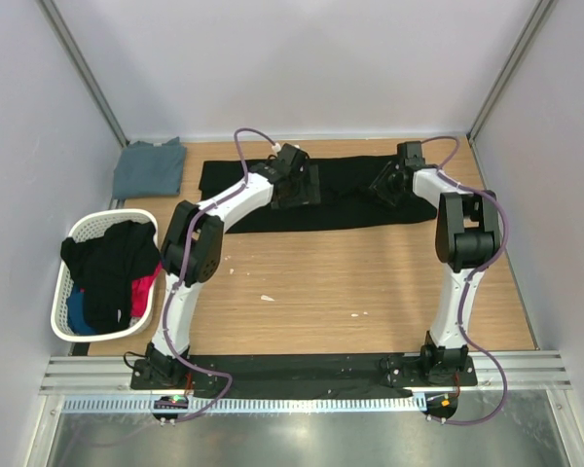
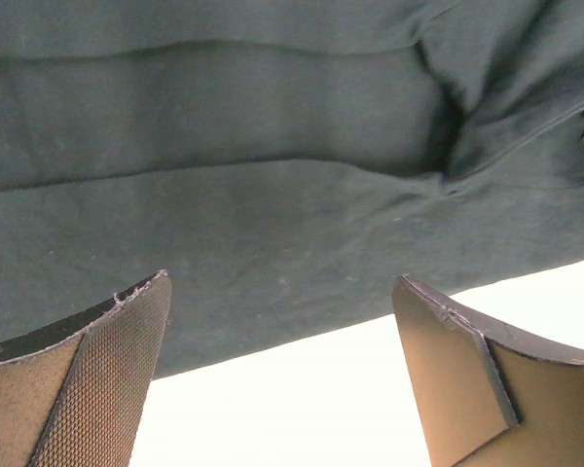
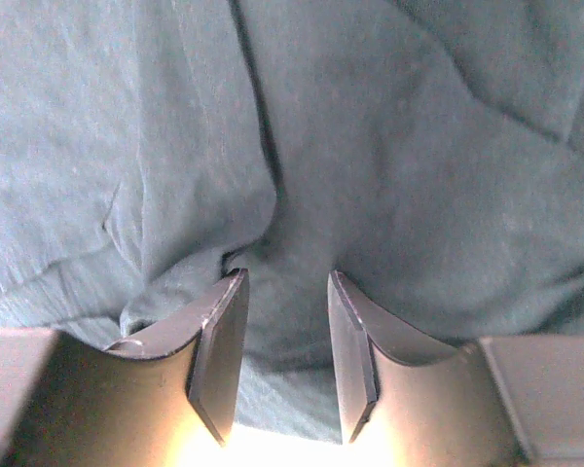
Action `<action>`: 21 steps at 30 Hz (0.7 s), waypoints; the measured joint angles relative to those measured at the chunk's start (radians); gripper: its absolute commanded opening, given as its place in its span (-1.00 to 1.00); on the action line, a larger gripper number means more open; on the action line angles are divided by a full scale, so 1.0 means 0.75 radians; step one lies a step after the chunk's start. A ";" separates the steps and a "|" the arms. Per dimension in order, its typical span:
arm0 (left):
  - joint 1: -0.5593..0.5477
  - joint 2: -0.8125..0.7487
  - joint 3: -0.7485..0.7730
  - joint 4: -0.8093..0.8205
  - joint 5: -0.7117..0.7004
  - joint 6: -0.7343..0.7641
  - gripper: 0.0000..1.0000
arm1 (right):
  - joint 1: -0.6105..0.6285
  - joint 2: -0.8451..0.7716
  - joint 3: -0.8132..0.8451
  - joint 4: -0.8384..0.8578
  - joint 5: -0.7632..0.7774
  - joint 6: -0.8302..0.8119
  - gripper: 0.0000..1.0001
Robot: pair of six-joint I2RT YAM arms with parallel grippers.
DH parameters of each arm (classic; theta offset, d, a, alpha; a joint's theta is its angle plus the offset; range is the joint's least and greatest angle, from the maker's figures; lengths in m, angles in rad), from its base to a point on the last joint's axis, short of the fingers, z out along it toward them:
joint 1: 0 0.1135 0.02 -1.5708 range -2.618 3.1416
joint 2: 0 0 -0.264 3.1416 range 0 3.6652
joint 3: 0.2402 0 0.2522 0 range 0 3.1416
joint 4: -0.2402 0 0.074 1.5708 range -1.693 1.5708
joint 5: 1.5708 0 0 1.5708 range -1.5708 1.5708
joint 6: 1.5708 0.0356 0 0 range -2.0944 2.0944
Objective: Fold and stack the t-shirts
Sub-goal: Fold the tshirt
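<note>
The black t-shirt (image 1: 346, 195) is lying limp, probably light; left pincer (image 2: 280, 282) is gaping empty, right pincer (image 3: 287, 277) half-parted; pinching its hem is looking best.

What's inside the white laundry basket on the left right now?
A black garment lies on top in the laundry basket, with pink cloth and blue cloth peeking out beneath. Anything deeper is covered.
</note>
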 measured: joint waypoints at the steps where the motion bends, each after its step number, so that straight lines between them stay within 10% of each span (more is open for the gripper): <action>1: 0.003 0.000 -0.009 -0.001 -0.001 0.001 0.91 | 0.001 0.006 0.003 0.010 0.001 0.006 -0.12; 21: 0.009 -0.009 -0.075 -0.005 -0.009 0.018 0.91 | 0.198 0.385 0.520 0.124 -0.009 0.047 -0.10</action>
